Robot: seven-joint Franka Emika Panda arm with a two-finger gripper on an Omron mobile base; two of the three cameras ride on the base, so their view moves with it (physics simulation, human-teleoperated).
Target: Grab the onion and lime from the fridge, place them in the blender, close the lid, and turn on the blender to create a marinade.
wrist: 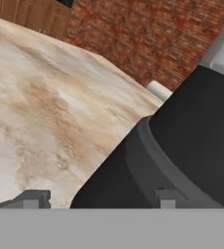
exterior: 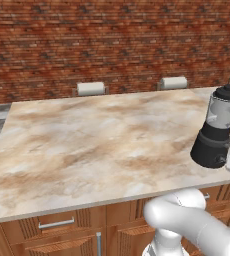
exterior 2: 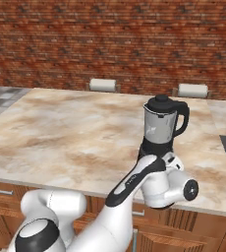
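Hand (wrist: 99,198) spread wide, level against the blender (wrist: 182,160) base.

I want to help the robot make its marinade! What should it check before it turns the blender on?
1. Lid on the jar: ok, the black cap sits on top.
2. Blender upright on the counter: ok.
3. Onion and lime inside the jar: cannot tell, nothing is clear through the glass.
4. Gripper at the blender base: ok, the hand view has it right at the black base.
5. Jaws open, holding nothing: ok.
6. Fingertip lined up with the front control: cannot tell.
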